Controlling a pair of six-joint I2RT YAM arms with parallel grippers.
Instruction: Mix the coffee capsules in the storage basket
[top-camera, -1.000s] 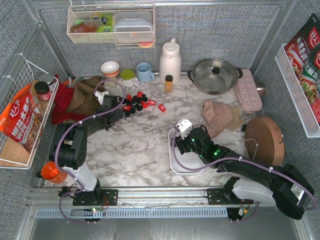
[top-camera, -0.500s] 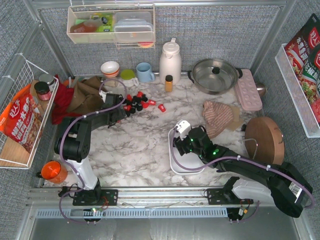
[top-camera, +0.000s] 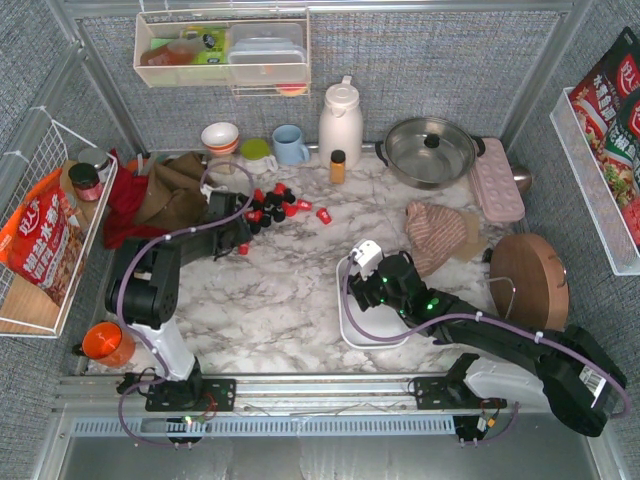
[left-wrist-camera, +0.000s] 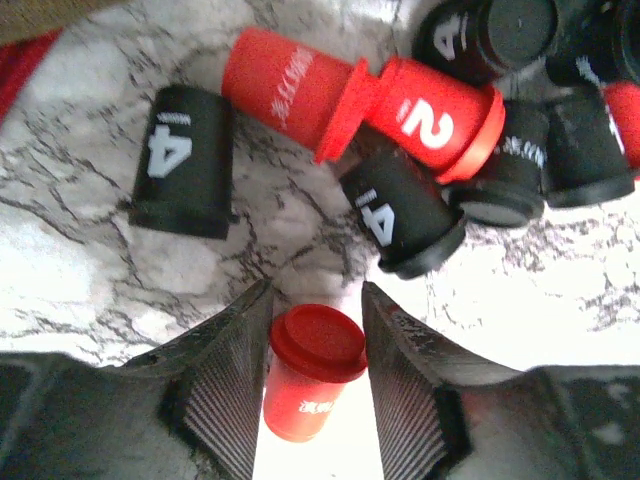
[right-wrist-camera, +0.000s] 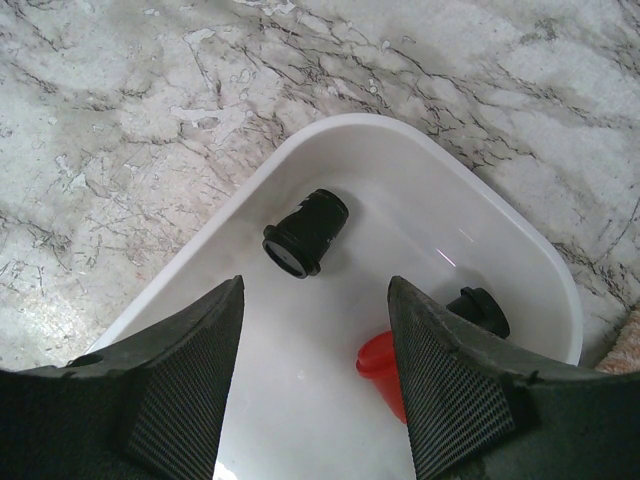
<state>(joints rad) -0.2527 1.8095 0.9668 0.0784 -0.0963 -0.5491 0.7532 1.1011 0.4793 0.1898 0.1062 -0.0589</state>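
A pile of red and black coffee capsules (top-camera: 275, 205) lies at the back left of the table, with one red capsule (top-camera: 323, 213) apart to its right. My left gripper (top-camera: 240, 243) is just in front of the pile, part open around a red capsule (left-wrist-camera: 305, 380) between its fingers. Black and red capsules (left-wrist-camera: 400, 215) lie beyond its tips. The white storage basket (top-camera: 345, 330) sits front centre. My right gripper (right-wrist-camera: 315, 290) hovers open over the basket (right-wrist-camera: 400, 130). The basket holds a black capsule (right-wrist-camera: 307, 232), a second black one (right-wrist-camera: 478, 310) and a red one (right-wrist-camera: 385, 375).
An amber bottle (top-camera: 338, 165), white thermos (top-camera: 340, 120), blue mug (top-camera: 290, 145) and steel pot (top-camera: 430, 150) line the back. Crumpled cloths (top-camera: 165, 195) lie left of the pile. A striped cloth (top-camera: 440, 235), pink box (top-camera: 495, 180) and round wooden board (top-camera: 530, 280) are to the right.
My left gripper has moved a little sideways and partly closed, and a red capsule now shows at its tips. The right arm has barely moved.
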